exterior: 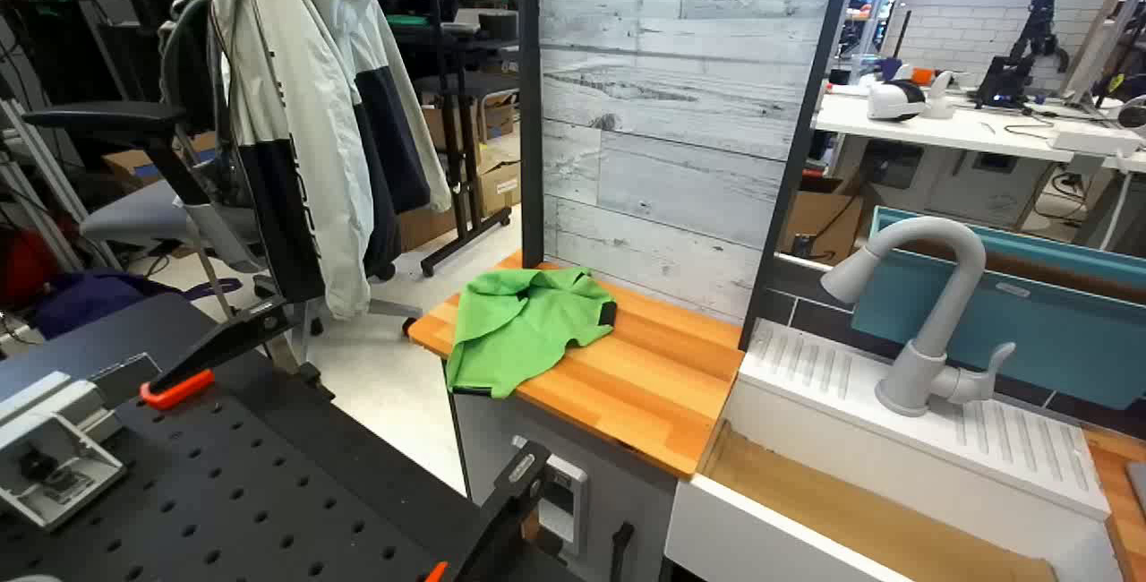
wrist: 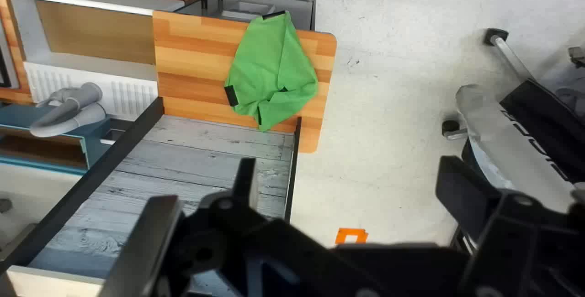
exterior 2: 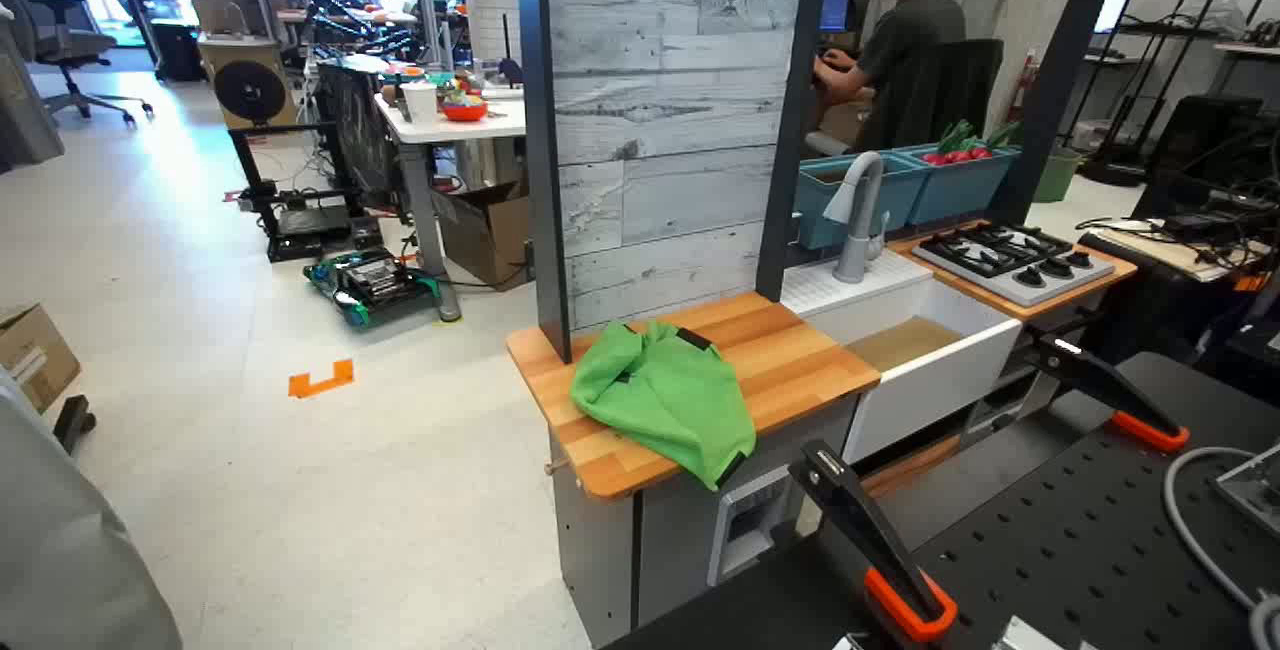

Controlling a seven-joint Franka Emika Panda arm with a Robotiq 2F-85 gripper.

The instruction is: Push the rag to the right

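A green rag with black patches lies crumpled on the wooden counter in both exterior views (exterior: 533, 322) (exterior 2: 665, 395). One corner hangs over the counter's front edge. The rag also shows in the wrist view (wrist: 269, 68), on the wooden counter (wrist: 192, 59). The counter's bare wood shows beside the rag in both exterior views (exterior: 654, 385) (exterior 2: 620, 470). My gripper (wrist: 348, 173) is open, with its fingers wide apart and nothing between them. It is apart from the rag. The gripper is out of view in both exterior views.
A grey wood-look panel (exterior: 662, 134) stands upright behind the counter. A white sink (exterior: 895, 475) with a grey faucet (exterior: 931, 322) adjoins it, with a stove (exterior 2: 1010, 260) beyond. A black perforated table (exterior: 269, 475) with clamps stands in front. A jacket-covered chair (exterior: 304, 116) stands nearby.
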